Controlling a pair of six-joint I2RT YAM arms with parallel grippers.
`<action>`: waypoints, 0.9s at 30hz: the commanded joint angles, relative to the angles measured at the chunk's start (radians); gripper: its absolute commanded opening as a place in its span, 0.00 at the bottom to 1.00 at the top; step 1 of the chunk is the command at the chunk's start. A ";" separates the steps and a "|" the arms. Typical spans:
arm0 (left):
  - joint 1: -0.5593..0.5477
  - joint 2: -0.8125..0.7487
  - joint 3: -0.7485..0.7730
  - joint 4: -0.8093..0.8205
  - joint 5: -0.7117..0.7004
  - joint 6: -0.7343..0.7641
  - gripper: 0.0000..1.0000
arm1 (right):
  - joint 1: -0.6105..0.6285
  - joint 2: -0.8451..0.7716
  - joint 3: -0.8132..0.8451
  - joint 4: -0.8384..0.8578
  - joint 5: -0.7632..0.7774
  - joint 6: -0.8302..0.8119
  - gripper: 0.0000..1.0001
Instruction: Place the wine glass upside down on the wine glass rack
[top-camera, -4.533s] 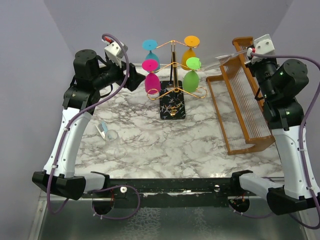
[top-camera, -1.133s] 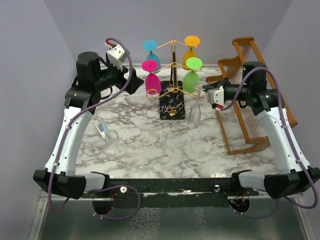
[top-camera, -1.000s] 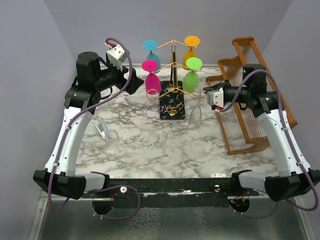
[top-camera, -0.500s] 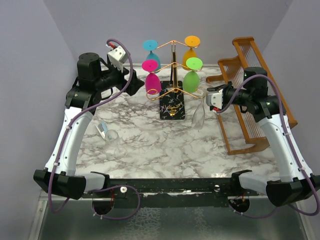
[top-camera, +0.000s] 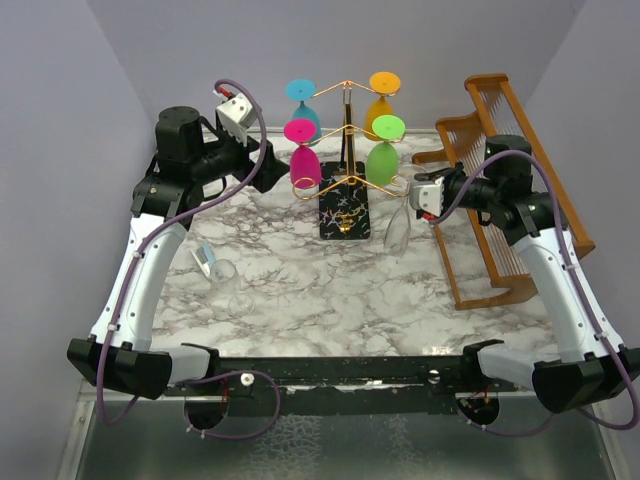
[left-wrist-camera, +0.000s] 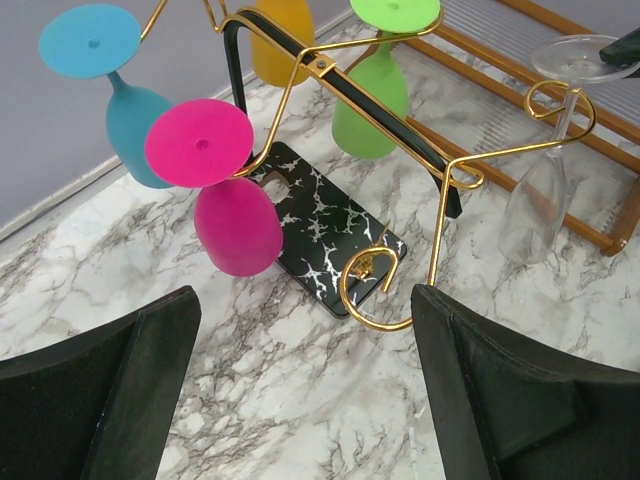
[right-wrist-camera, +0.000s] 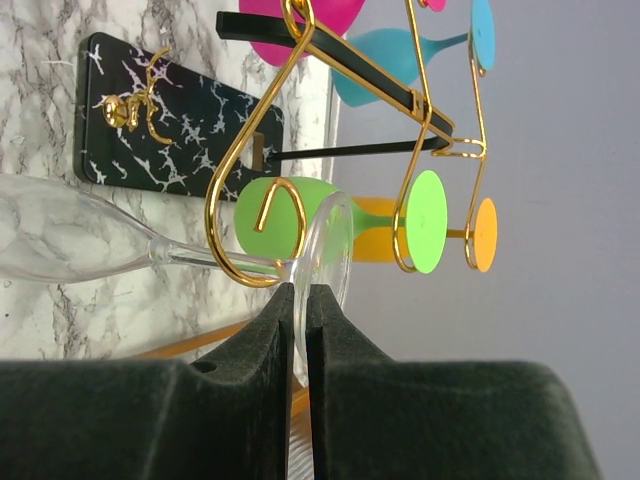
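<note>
A clear wine glass (top-camera: 396, 226) hangs upside down at the right side of the gold wire rack (top-camera: 345, 130). My right gripper (top-camera: 418, 193) is shut on the glass's foot (right-wrist-camera: 332, 250). The stem (right-wrist-camera: 190, 258) lies inside the curl of the lower right scroll arm (right-wrist-camera: 245, 270), and the bowl (right-wrist-camera: 60, 240) hangs over the marble. The glass also shows in the left wrist view (left-wrist-camera: 535, 200). The rack's black speckled base (left-wrist-camera: 320, 230) stands on the table. My left gripper (left-wrist-camera: 300, 400) is open and empty, left of the rack (left-wrist-camera: 330, 75).
Blue (top-camera: 300, 95), pink (top-camera: 303, 155), orange (top-camera: 381, 95) and green (top-camera: 383, 150) glasses hang on the rack. A brown wooden slatted rack (top-camera: 490, 225) stands at the right. Another clear glass (top-camera: 222, 272) stands on the marble table (top-camera: 320, 290) at the left.
My right arm has come from the wooden rack to the gold rack with the clear glass. Over the last second the glass shifted slightly at the lower right scroll. The left arm barely moved.
</note>
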 joint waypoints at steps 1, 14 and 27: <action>0.005 -0.025 -0.002 0.015 0.034 0.005 0.89 | 0.001 0.013 -0.020 0.071 0.015 0.016 0.08; 0.007 -0.014 0.003 0.020 0.041 0.002 0.89 | 0.003 0.074 0.010 0.090 -0.065 0.027 0.10; 0.006 -0.011 -0.008 0.017 0.043 0.012 0.89 | 0.006 0.101 0.015 0.046 -0.182 -0.011 0.16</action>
